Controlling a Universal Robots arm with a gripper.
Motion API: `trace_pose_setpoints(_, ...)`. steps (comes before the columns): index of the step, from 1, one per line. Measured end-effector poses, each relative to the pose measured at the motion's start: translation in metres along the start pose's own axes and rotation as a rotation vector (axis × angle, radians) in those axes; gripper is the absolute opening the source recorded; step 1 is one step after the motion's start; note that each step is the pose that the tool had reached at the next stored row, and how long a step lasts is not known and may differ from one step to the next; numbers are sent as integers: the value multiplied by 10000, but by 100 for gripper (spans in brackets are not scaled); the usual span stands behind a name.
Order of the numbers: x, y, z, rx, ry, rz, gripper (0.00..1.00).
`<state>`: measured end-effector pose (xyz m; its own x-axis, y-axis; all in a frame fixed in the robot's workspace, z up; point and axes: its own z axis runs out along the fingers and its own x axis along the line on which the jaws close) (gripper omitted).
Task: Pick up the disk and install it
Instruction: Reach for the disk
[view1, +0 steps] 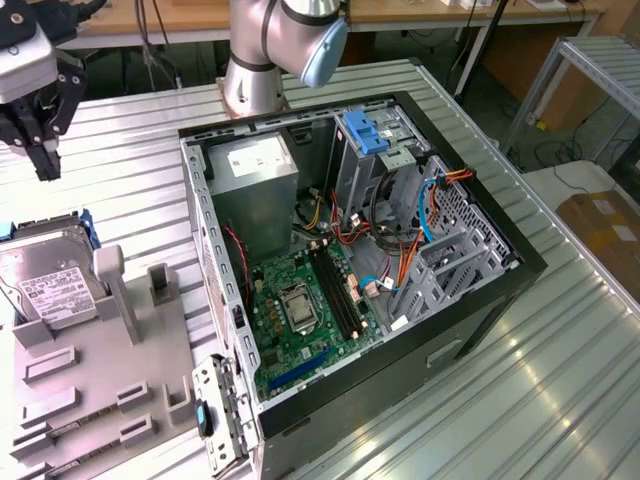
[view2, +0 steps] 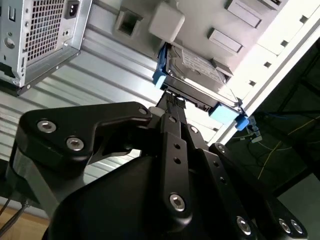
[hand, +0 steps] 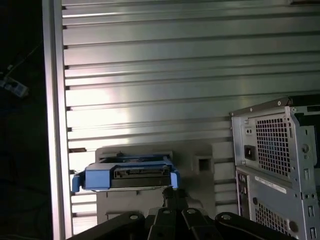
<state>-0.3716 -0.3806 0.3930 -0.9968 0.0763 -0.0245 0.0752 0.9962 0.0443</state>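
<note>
One gripper (view1: 46, 165) hangs at the upper left of the exterior view, fingers pointing down. Its fingertips are drawn together with nothing between them; both wrist views show the same.

1. Position of the gripper. It is clear of every object and stands above the slatted metal table (view1: 560, 380). The disk (view1: 45, 275) lies below it at the left edge of the exterior view, near but not touching. In the second wrist view the fingertips (view2: 172, 103) line up with the disk's near edge (view2: 197, 70).

2. Position of the disk. It rests label-up on a grey fixture (view1: 100, 400), wedged against raised grey blocks, with blue rails along its edges. The first wrist view shows its connector end (hand: 142, 172) facing the gripper (hand: 170, 191).

3. Install site. To the exterior view's right of the fixture stands the open computer case (view1: 500, 290), with the motherboard (view1: 300, 310) exposed. A bare blue bracket (view1: 362, 130) sits at the upper part of its drive cage. No drive is visible in the cage.

4. Step in hand. Judged from this layout, the pick has not begun: the work is at the approach to the disk.

5. Requirement for the grasp. The fingers would have to part wide enough to take the disk. They would need to close on the body without catching the fixture blocks.
</note>
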Motion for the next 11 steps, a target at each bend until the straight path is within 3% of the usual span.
trace_pose_setpoints(6, 196, -8, -5, 0, 0, -2, 11)
trace_pose_setpoints(8, 331, -1, -8, 0, 1, 0, 11)
trace_pose_setpoints(11, 451, -1, -10, 0, 1, -1, 11)
